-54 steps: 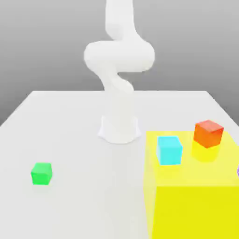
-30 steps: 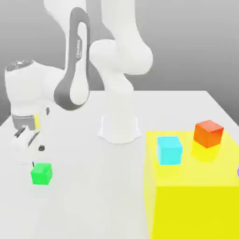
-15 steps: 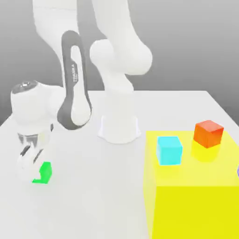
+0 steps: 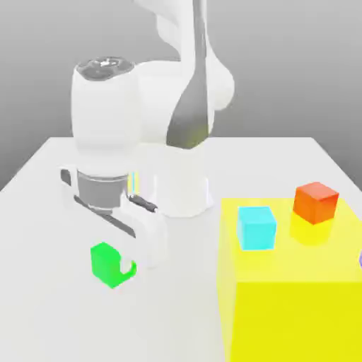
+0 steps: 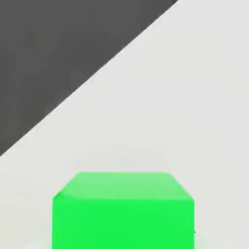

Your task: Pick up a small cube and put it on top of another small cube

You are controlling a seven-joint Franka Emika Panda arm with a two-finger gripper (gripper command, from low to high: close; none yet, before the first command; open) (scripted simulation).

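Claw [image 4: 126,267] closed on the small green cube [image 4: 106,264], which it carries clear of the white table [image 4: 42,212], well off to the exterior view's left of the yellow block [image 4: 297,304]. On that block sit the cyan cube [image 4: 256,227] and, beyond it, the orange-red cube [image 4: 315,201].

Handling, judged: the cube looks rigid, light and matte, with flat, parallel faces. Best hold is across two opposite side faces, mid-height, leaving the underside free for stacking. Slip risk looks low if the pinch stays square.
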